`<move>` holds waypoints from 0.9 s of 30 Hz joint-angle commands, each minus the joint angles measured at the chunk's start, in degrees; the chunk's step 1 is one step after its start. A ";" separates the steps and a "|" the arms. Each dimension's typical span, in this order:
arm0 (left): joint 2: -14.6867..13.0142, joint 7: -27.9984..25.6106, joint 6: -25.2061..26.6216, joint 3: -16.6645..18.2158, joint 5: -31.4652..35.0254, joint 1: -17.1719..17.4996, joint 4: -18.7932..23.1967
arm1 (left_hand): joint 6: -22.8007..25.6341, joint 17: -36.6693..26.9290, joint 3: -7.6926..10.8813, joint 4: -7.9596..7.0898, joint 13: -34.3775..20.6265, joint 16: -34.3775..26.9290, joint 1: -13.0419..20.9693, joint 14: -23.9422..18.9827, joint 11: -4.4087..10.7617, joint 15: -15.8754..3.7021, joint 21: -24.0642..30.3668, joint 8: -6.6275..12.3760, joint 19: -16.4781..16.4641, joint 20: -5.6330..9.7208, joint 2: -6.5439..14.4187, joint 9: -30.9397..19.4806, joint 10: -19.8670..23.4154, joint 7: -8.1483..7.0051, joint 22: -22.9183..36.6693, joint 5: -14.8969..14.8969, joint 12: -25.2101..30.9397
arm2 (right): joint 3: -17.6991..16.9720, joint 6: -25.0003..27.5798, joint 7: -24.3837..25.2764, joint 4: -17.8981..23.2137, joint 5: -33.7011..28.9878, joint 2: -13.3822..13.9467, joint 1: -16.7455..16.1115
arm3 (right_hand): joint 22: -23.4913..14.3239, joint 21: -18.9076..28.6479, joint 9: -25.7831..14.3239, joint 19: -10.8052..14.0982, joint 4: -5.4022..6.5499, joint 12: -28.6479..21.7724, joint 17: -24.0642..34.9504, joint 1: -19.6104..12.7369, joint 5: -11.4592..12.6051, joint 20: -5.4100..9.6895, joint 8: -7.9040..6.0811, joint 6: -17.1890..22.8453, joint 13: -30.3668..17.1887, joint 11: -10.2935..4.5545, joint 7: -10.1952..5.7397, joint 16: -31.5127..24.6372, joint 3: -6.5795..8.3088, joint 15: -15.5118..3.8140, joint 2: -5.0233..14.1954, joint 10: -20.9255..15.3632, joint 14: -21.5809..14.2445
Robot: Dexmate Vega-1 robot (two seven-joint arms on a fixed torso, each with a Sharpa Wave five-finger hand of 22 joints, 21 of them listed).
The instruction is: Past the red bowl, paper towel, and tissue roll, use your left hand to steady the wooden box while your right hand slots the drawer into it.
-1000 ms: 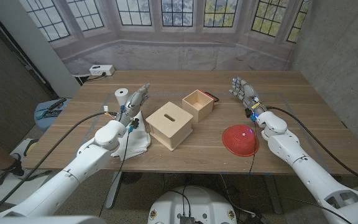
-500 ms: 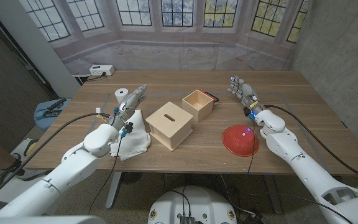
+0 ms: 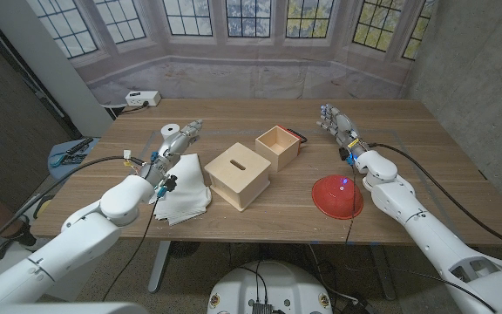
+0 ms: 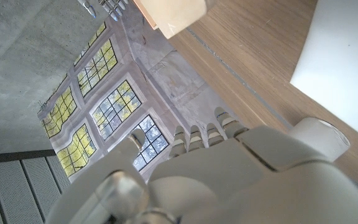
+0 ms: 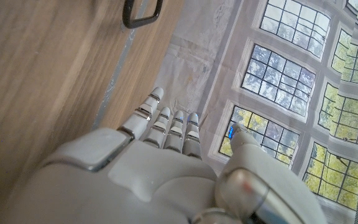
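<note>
The wooden box (image 3: pixel 238 174), with a slot in its top, sits at the table's middle; one of its corners shows in the left wrist view (image 4: pixel 173 12). Just behind it to the right stands the open-topped drawer (image 3: pixel 278 146). My left hand (image 3: pixel 176 145) hovers with fingers straight between the tissue roll (image 3: pixel 171 132) and the paper towel (image 3: pixel 184 190), well left of the box, holding nothing. My right hand (image 3: pixel 338 124) is raised right of the drawer, fingers apart and empty. The red bowl (image 3: pixel 336 195) lies upside down near my right forearm.
A white power strip (image 3: pixel 142 98) lies at the table's (image 3: pixel 425 144) far left edge. The black loop (image 5: pixel 143 11) left of my right hand (image 5: pixel 160 162) is the drawer's handle. The paper towel (image 4: pixel 347 56) shows beside my left hand (image 4: pixel 229 168).
My left arm has drawn back to the left, and its hand has risen a little. My right hand has edged slightly further from me.
</note>
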State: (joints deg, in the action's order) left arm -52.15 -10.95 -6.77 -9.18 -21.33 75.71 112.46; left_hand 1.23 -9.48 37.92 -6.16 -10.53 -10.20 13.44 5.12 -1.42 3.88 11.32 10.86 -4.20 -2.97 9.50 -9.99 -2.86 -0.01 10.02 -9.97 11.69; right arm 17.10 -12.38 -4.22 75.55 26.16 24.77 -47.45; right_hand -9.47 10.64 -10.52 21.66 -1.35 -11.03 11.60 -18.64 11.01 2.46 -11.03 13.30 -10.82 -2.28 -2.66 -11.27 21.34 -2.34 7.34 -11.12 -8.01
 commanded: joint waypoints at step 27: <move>-9.62 3.44 -1.64 7.65 18.86 11.32 7.59 | 0.89 -0.53 0.02 -0.71 -0.28 -0.12 -0.92 -0.29 1.07 -0.82 0.17 -0.08 -0.78 -0.11 0.03 -0.36 0.23 -0.84 0.05 -0.14 0.37 | 5.19 10.10 2.41 10.43 -5.35 8.14 1.72 | -0.19 -0.07 -0.30 -2.29 -3.39 0.17 -0.63 -2.75 0.04 1.33 0.18 -1.79 -0.22 1.43 1.22 0.16 -0.25 -1.10 -1.17 1.54 1.96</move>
State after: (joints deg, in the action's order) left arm -60.14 -9.00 -6.94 -4.11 -7.37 83.53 118.61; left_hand 1.84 -9.75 37.91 -6.50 -10.52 -10.20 12.91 4.60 -0.80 3.37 11.32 10.86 -4.41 -3.18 9.53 -10.28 -2.67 -0.62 9.85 -9.97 12.08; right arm 20.78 -5.09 -2.89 83.15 22.22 30.96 -46.19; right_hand -9.46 10.59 -10.52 19.58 -4.29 -10.77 10.92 -20.47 11.02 2.67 -10.81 11.65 -10.82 -1.04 -1.44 -11.27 20.81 -2.23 6.14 -9.47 -6.26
